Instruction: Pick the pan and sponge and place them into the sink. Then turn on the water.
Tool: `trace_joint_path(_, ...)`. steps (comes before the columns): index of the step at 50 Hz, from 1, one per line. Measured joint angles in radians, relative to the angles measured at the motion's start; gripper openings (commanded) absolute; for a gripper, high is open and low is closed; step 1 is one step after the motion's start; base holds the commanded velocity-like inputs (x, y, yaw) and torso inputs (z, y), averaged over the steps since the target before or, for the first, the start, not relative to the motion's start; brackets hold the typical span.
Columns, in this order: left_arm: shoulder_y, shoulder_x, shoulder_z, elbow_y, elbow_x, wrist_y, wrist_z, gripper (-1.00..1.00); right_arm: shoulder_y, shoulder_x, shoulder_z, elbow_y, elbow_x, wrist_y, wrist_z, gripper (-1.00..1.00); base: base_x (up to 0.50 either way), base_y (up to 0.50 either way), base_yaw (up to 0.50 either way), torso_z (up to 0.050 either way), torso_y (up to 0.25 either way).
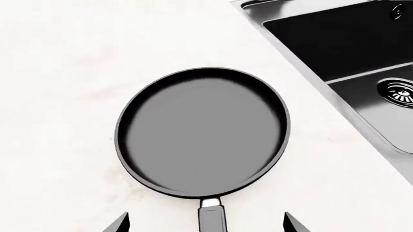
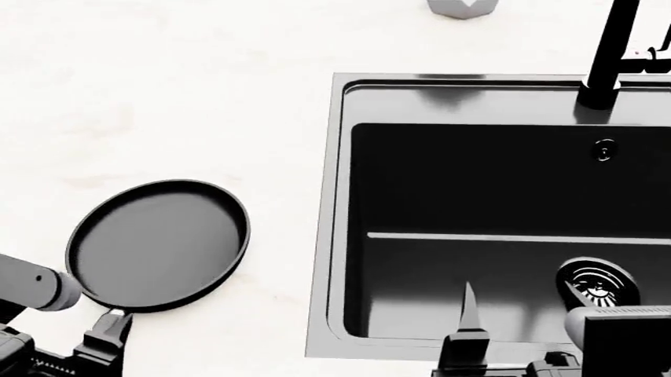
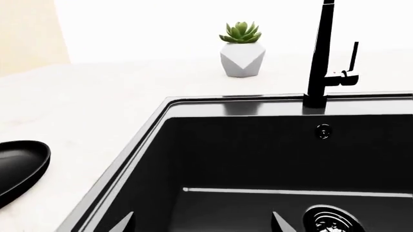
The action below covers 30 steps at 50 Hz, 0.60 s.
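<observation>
The pan (image 1: 202, 131) lies flat on the white counter (image 2: 157, 94), beside the sink (image 2: 338, 204) and outside it; its short handle (image 1: 212, 217) runs off the edge of the left wrist picture. The left claw (image 1: 205, 223) hangs over that handle with its two tips spread well apart, one on each side, touching nothing. The right claw (image 3: 201, 223) sits above the basin near the drain (image 3: 332, 220), tips likewise parted and empty. Behind the far rim stand the faucet (image 3: 319, 53), its top cropped, and a potted succulent (image 3: 242, 48).
</observation>
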Motion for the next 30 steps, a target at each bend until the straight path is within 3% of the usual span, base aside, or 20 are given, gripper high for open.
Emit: trace_joint_path(30, -0.057, -0.027, 0.155, -0.147, 0.052, 0.057, 0.066, 1.00, -0.018, -0.002, 0.009, 0.013, 0.017, -0.007, 0.001, 1.00, 0.00, 0.00, 0.00, 0.000, 0.000)
